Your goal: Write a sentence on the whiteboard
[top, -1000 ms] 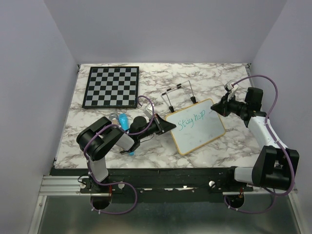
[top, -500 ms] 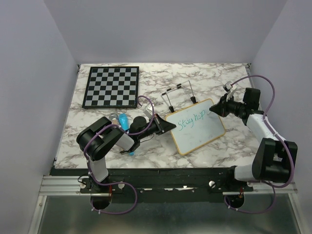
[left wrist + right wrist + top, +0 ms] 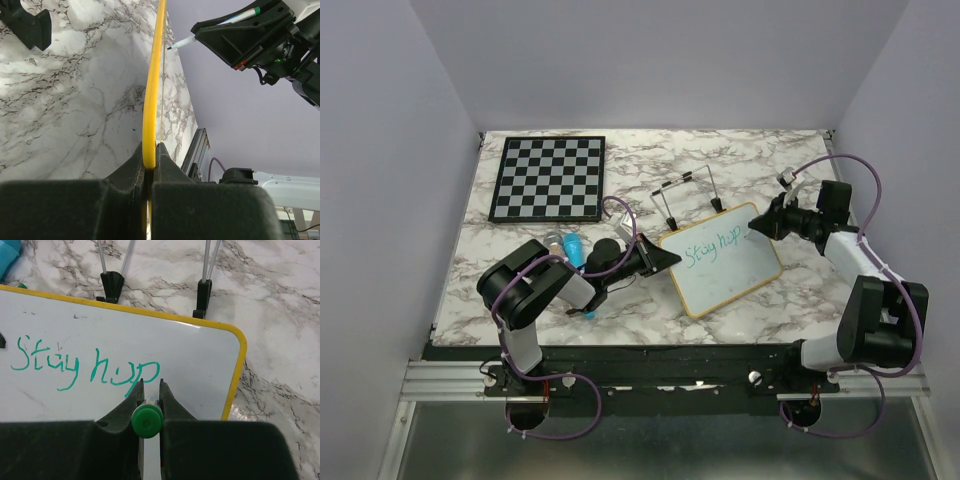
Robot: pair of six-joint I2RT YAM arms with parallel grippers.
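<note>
Whiteboard (image 3: 725,262) lies right of worktop (image 3: 790,160) centre, left jaws pinching its rim, presumably to steady it, while right jaws clamp the green marker (image 3: 147,420) over the sentence (image 3: 85,365) (reads "Stay hap").

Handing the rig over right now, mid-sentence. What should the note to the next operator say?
Left gripper: shut on the edge of the small yellow-framed whiteboard, mid-table.
Right gripper: shut on the green-capped marker, tip by the last letter; contact unclear.
Done: the green handwritten sentence reads "Stay hap" so far.
Left: finish that word and whatever follows.
</note>
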